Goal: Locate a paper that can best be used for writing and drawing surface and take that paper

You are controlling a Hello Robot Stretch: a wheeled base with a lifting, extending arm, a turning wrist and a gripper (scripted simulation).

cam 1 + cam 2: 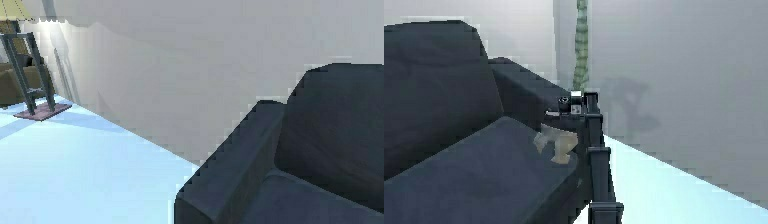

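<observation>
1. I judge the step in hand to be the reach for the pick. The arm (pixel 598 165) stretches out over the near edge of the sofa (pixel 444 90), and the gripper (pixel 556 128) hangs above the seat cushion.
2. A pale thing (pixel 561 147) lies on the dark seat right at the gripper's far end. By its light colour it may be the paper I want, but its shape is too vague for me to be sure.
3. I cannot tell whether the gripper holds anything, because the pale thing sits at or behind the fingers on the cushion. I also cannot tell whether the gripper is over it, beside it or touching it.
4. If it is not yet gripped, I think the next move calls for a careful lowering onto it, then a straight lift clear of the cushion. A thin sheet on soft upholstery could slide or fold, so I would go slowly.
5. In the arm side view a striped green pole (pixel 582 45) stands far behind the arm, against the wall.
6. In the forward view the sofa (pixel 320 130) is near on the right, and a stand (pixel 30 70) on a rug (pixel 42 112) is far left.
</observation>
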